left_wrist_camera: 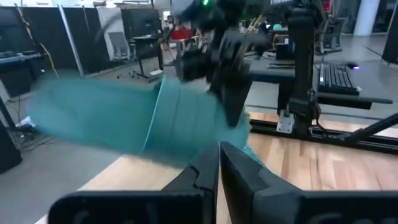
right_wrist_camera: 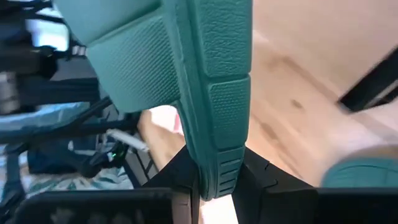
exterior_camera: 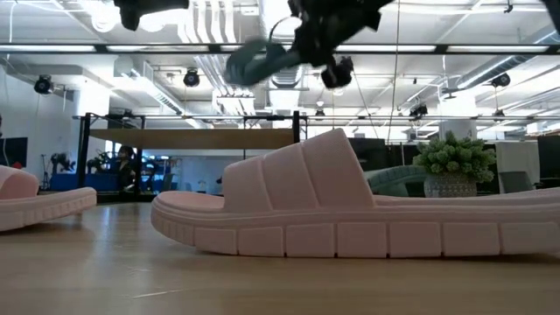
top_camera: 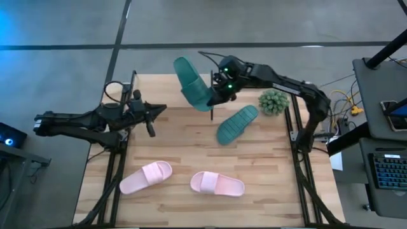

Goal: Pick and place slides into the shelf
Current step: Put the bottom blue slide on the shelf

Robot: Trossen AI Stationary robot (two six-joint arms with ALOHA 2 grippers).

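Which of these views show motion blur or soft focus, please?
Left wrist view: the held teal slide smears with motion. Low view: the same slide is blurred overhead; the pink slide looms large. High view: sharp, blue glow in the corner.

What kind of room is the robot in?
Probably a robotics lab or workshop in a big open hall: bare ceiling pipes and hanging lights, desks with a black computer keyboard, and a light wooden worktable on a dark metal frame.

open tabletop (top_camera: 184,149) runs clear through the middle between the pink slides (top_camera: 146,177) near the front edge and the lying teal slide (top_camera: 236,124) and fuzzy plant (top_camera: 273,102) crowding the far right corner.
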